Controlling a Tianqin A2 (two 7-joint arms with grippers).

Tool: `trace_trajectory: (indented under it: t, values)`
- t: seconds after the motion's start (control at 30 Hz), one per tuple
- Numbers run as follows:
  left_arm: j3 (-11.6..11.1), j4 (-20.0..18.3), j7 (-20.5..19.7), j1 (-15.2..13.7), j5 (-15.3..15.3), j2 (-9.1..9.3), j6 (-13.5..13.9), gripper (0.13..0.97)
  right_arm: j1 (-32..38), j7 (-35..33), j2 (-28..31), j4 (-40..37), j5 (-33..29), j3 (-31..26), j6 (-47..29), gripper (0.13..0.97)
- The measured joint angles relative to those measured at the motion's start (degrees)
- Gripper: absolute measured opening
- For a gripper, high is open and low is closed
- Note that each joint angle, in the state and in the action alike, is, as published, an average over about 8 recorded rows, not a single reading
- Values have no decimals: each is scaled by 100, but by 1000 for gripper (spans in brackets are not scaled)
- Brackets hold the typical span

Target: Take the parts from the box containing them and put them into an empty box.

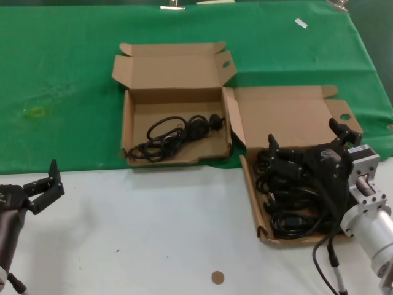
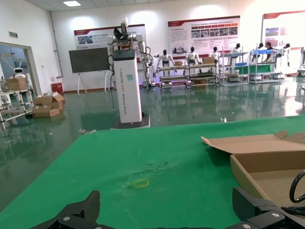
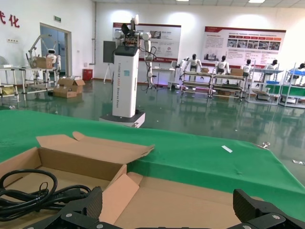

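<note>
Green cloth (image 1: 73, 92) covers your tabletop's far half. Right gripper (image 1: 305, 142), fingers wide, hovers over the full box (image 1: 250, 203); left gripper (image 1: 44, 187), wide too, waits near the left edge.

A robotics exhibition hall: humanoid robots (image 3: 194, 63) on display stands, wall posters (image 2: 202, 34), glossy green floor (image 2: 62, 129)

A green cloth (image 1: 61, 92) covers the far tabletop; a small brown disc (image 1: 217, 278) lies on the white surface (image 1: 153, 233).
</note>
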Motion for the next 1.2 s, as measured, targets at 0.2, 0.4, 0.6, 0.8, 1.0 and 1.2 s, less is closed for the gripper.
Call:
trace_trajectory:
  t: [0.2, 0.4, 0.6, 0.8, 1.0, 1.2]
  values:
    - [0, 0, 0, 0, 0, 0, 0, 966, 0, 0, 0, 0, 0, 0, 0, 966]
    - [0, 0, 0, 0, 0, 0, 0, 966, 0, 0, 0, 0, 0, 0, 0, 966]
    - [0, 0, 0, 0, 0, 0, 0, 966, 0, 0, 0, 0, 0, 0, 0, 966]
    - [0, 0, 0, 0, 0, 0, 0, 966, 0, 0, 0, 0, 0, 0, 0, 966]
    - [0, 0, 0, 0, 0, 0, 0, 966, 0, 0, 0, 0, 0, 0, 0, 966]
    - [0, 0, 0, 0, 0, 0, 0, 966, 0, 0, 0, 0, 0, 0, 0, 966]
